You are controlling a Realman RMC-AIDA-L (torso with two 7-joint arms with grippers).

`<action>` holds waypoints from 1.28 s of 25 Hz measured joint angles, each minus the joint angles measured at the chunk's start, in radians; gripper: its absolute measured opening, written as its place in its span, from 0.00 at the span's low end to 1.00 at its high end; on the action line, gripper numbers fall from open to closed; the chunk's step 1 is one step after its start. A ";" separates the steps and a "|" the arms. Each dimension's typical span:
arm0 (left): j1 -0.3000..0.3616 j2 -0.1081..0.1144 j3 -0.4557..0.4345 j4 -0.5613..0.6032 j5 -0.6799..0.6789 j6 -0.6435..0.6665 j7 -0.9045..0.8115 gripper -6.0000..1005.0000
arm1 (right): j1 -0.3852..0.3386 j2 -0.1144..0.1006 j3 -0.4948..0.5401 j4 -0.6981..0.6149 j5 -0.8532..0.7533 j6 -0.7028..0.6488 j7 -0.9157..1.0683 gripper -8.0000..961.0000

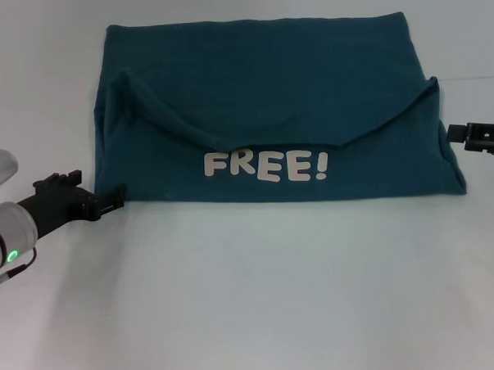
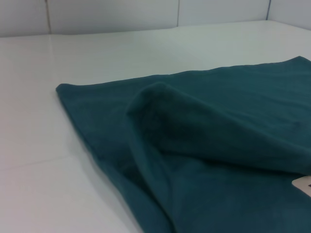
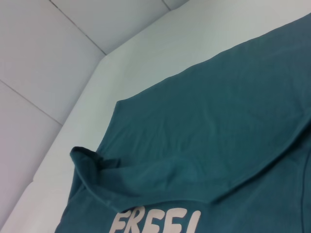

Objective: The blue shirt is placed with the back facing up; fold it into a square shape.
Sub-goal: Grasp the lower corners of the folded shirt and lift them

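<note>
The blue shirt [image 1: 259, 86] lies across the far half of the white table, its near part folded back over itself so the white letters "FREE!" [image 1: 265, 166] face up. Both side flaps rise in loose humps at the left and right edges. My left gripper [image 1: 115, 197] sits at the shirt's near-left corner, right against the cloth edge. My right gripper [image 1: 451, 133] is at the shirt's right edge, level with the fold. The left wrist view shows the shirt [image 2: 218, 145] with its raised fold close by. The right wrist view shows the shirt [image 3: 218, 121] and the letters [image 3: 155, 222].
Bare white table [image 1: 260, 299] stretches from the shirt's near edge toward me. White wall panels [image 3: 48, 58] stand behind the table's far edge.
</note>
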 joint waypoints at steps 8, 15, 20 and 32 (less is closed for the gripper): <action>-0.018 -0.003 0.060 -0.015 0.000 -0.043 -0.001 0.79 | -0.005 0.002 0.000 0.004 0.000 0.013 -0.007 0.65; -0.028 -0.002 0.074 -0.029 0.000 -0.063 -0.001 0.77 | -0.012 0.004 0.000 0.004 0.000 0.016 -0.008 0.65; -0.027 -0.001 0.081 -0.029 0.000 -0.059 -0.001 0.76 | -0.015 0.006 0.000 0.003 0.000 0.016 -0.009 0.65; -0.023 -0.001 0.085 -0.017 0.001 -0.064 -0.036 0.55 | -0.028 0.006 0.005 0.004 0.002 0.015 -0.010 0.64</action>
